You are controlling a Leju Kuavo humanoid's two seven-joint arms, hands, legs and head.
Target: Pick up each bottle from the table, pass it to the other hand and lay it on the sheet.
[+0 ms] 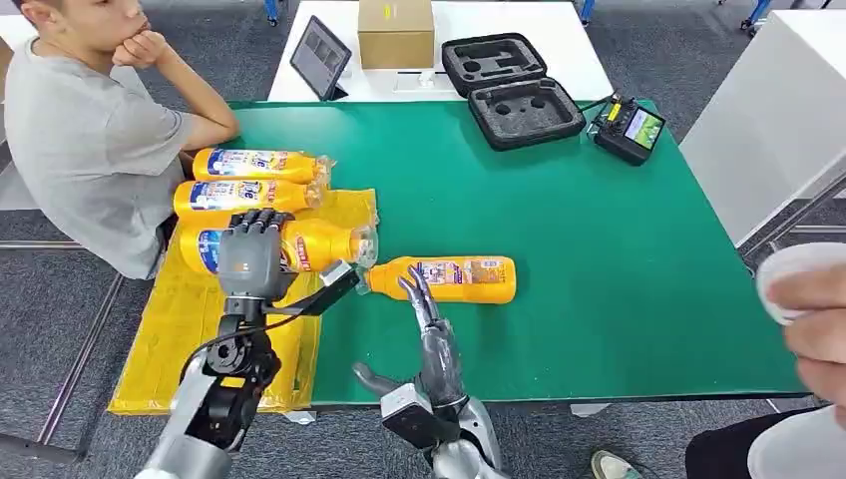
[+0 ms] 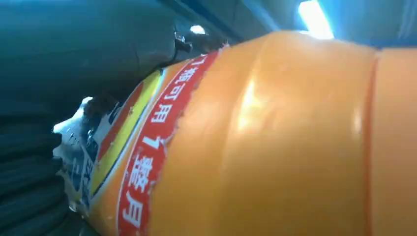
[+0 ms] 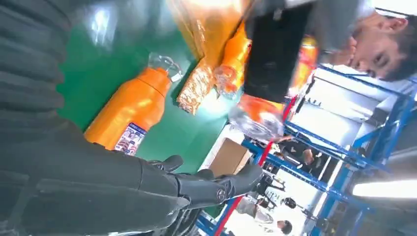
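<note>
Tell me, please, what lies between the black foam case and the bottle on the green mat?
Bare green mat only: the head view shows nothing between the foam case and the bottle.

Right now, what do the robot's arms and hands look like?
Silver metal arms with black joint housings and a loose black cable along the left forearm. The left robot hand has a grey back plate and dark segmented fingers; the right robot hand has slim grey-black fingers above a silver wrist.

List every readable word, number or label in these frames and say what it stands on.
"可用 1 整月": red band on the bottle in the left hand, left wrist view.
Blue labels on the two bottles on the sheet: blurred.
Label on the bottle on the table: too small.
Controller screen: unreadable.
</note>
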